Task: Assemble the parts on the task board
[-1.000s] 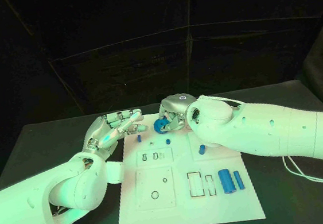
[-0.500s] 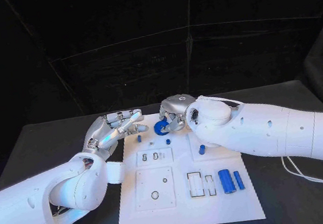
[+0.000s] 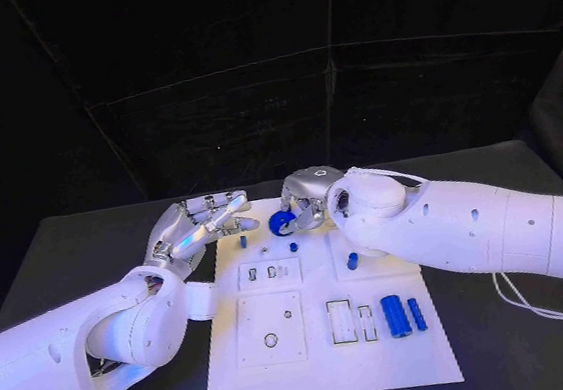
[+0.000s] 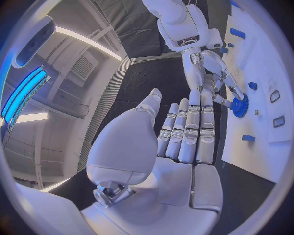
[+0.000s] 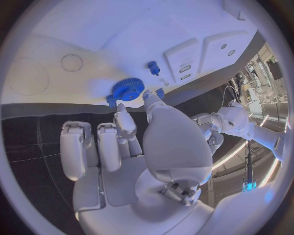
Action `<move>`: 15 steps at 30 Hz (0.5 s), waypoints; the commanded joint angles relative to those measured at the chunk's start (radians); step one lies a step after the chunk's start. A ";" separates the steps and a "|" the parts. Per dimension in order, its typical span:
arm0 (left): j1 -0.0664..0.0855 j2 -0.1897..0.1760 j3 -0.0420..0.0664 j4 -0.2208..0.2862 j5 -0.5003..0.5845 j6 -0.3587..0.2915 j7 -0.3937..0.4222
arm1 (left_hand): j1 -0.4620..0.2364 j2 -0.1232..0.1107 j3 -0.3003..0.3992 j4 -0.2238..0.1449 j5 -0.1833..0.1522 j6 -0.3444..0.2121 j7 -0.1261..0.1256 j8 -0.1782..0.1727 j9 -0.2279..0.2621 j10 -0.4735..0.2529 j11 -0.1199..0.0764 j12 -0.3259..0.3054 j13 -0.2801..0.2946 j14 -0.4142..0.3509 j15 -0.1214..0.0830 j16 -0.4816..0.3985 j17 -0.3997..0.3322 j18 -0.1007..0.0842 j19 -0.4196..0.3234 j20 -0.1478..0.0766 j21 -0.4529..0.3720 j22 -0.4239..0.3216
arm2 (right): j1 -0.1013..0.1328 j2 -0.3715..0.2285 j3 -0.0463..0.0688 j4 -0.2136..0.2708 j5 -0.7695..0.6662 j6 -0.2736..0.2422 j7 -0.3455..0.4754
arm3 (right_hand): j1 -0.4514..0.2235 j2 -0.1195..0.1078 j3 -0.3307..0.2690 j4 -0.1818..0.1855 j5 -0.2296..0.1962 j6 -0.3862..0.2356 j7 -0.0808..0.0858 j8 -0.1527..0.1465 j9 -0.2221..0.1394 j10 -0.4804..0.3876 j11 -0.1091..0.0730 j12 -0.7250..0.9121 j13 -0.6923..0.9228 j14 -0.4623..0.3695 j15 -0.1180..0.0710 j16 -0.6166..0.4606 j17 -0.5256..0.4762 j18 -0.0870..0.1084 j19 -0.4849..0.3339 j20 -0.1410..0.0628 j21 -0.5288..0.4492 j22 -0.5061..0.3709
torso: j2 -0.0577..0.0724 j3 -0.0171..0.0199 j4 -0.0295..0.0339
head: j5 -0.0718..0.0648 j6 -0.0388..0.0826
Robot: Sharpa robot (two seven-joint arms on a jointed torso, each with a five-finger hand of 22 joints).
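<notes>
The right hand (image 3: 305, 194) pinches a small blue toothed gear wheel (image 3: 282, 221) between its fingertips at the far end of the white rectangular task board (image 3: 324, 355). In the right wrist view the gear (image 5: 128, 88) sits at the fingertips, over the white board surface, close beside a small blue peg (image 5: 152, 67) that stands up from the board. Whether the gear already touches the board cannot be told.

The left hand (image 3: 196, 224) hovers just off the board's far left corner, fingers straight and pressed side by side, holding nothing — the left wrist view shows its open hand with the fingertips pointing toward the gear.

The step in hand looks to be seating the gear on its post. To do it well, the wheel should be kept level, its bore lined up over the post before it goes down — tilted, it would likely bind. A light pinch at the rim seems best, so the fingertips do not block the seat. The left hand may steady the board edge if it slides.

Nearer the robot, two blue cylinders (image 3: 403, 315) lie on the board beside rectangular recesses (image 3: 341, 320), not yet placed.
</notes>
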 commanded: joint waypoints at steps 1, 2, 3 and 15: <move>0.002 -0.003 0.001 -0.001 -0.005 0.012 0.003 | 0.001 0.012 -0.001 -0.006 0.005 0.004 0.002 -0.004 -0.001 0.005 0.001 -0.003 -0.001 0.007 -0.001 -0.003 0.001 0.015 0.009 0.000 -0.007 -0.001 | 0.002 -0.051 0.000 0.032 0.090 -0.203 0.094 | 0.009 0.001 0.004 -0.001 0.022 -0.015 0.002 -0.003 -0.002 0.017 -0.001 0.020 0.016 0.070 0.005 0.002 0.084 -0.008 0.034 0.005 -0.002 0.168 | -0.002 0.0008 -0.0009 | -0.004 0.003; 0.002 -0.004 0.001 -0.001 -0.005 0.012 0.003 | 0.001 0.012 -0.001 -0.006 0.005 0.004 0.002 -0.004 -0.001 0.005 0.001 -0.003 -0.001 0.007 -0.001 -0.003 0.001 0.015 0.009 0.000 -0.007 -0.001 | 0.002 -0.076 0.000 0.047 0.118 -0.234 0.124 | 0.025 0.003 0.008 -0.010 0.028 -0.018 0.002 -0.003 -0.002 0.017 -0.001 0.021 0.018 0.070 0.005 0.002 0.084 -0.008 0.034 0.005 -0.002 0.169 | -0.002 0.0005 -0.0018 | -0.005 0.003; 0.002 -0.006 0.001 -0.001 -0.005 0.011 0.003 | 0.001 0.012 -0.001 -0.006 0.005 0.004 0.002 -0.004 -0.001 0.005 0.001 -0.003 -0.001 0.007 -0.001 -0.003 0.001 0.015 0.009 0.000 -0.007 -0.001 | 0.002 -0.103 0.000 0.063 0.150 -0.258 0.156 | 0.036 0.003 0.010 -0.017 0.031 -0.020 0.003 -0.003 -0.002 0.017 0.000 0.021 0.018 0.070 0.006 0.002 0.084 -0.008 0.034 0.006 -0.003 0.168 | -0.003 0.0002 -0.0034 | -0.005 0.004; 0.003 -0.005 0.001 -0.011 -0.005 0.015 0.004 | 0.003 0.016 -0.001 -0.012 0.005 0.008 0.001 -0.005 -0.001 0.011 0.000 -0.005 -0.001 0.011 -0.002 -0.005 0.004 0.015 0.012 -0.001 -0.008 -0.003 | 0.002 -0.376 -0.001 0.139 0.462 -0.193 0.434 | 0.152 -0.006 0.021 -0.104 0.081 -0.011 -0.001 0.001 0.000 -0.012 -0.006 -0.019 -0.008 0.061 0.001 -0.018 0.048 0.003 0.000 0.003 -0.022 0.126 | -0.007 0.0063 -0.0236 | -0.006 0.009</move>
